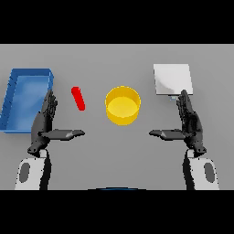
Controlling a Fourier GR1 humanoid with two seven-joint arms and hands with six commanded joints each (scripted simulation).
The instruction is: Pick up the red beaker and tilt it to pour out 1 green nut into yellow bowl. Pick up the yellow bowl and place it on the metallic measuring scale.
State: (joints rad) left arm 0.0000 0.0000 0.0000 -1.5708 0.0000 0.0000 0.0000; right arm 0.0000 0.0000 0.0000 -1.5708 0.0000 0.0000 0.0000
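Observation:
The red beaker (78, 98) stands as a slim red shape on the table, left of centre. Just right of it stands the yellow bowl (123, 105), upright, with nothing visible inside. The metallic measuring scale (172, 78) is a pale square plate at the back right. My left hand (44, 121) hovers left of the beaker, fingers straight and thumb pointing inward, holding nothing. My right hand (189, 121) mirrors it at the right, just in front of the scale, fingers straight and empty. No green nut shows.
A blue tray (13, 91) with raised walls sits at the far left, beside my left hand. Bare grey table lies between the two hands in front of the bowl.

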